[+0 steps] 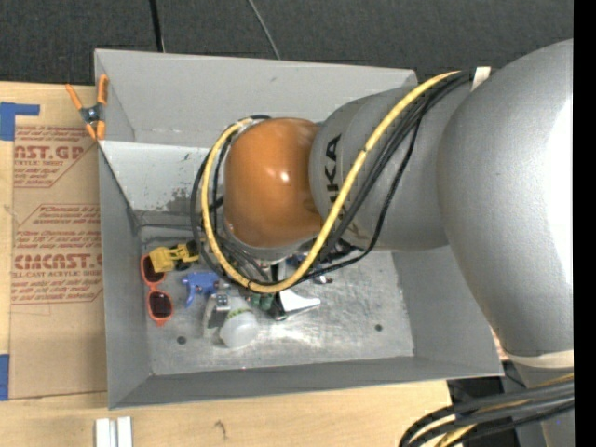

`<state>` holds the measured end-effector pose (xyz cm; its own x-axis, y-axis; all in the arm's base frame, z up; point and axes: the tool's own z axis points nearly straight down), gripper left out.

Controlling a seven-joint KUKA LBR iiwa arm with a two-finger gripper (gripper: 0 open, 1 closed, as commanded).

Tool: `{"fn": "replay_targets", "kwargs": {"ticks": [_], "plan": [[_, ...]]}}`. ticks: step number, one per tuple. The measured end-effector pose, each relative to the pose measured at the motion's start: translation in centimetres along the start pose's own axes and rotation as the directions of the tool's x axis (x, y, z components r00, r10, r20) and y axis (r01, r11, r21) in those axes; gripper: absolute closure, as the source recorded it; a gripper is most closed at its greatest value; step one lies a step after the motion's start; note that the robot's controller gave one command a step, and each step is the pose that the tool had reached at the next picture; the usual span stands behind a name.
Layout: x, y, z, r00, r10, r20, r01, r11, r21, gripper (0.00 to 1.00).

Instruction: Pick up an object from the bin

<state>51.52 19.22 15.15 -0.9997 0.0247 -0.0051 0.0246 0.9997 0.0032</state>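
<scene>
Part of my gripper's dark body [264, 289] shows below the orange cover, low over the bin's front left. Just left of it lies a small blue plastic toy [196, 287]. A white, round-ended bottle [237, 330] lies in front of it, with a small dark and silver piece [219, 311] touching the bottle's left side. A flat silver-white piece [299, 301] lies on the floor right beside the gripper body. What lies directly under the gripper is hidden.
A yellow toy vehicle [173, 255] and orange sunglasses [155, 289] lie by the bin's left wall. The arm and its orange cover hang over the bin's middle and back. Bare floor shows at the front right.
</scene>
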Motion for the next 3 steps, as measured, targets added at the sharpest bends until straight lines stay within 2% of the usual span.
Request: {"fn": "replay_targets", "kwargs": {"ticks": [1, 2, 3], "plan": [[-3.68, -2.89, 7.39, 0.999, -0.052, 0.0, 0.052, 0.999, 0.001, 0.0], [-3.41, -2.81, 7.05, 0.999, -0.054, -0.002, 0.054, 0.999, 0.002, 0.0], [-2.8, -3.36, 7.73, 0.991, 0.135, -0.004, -0.135, 0.991, 0.003, 0.0]]}}
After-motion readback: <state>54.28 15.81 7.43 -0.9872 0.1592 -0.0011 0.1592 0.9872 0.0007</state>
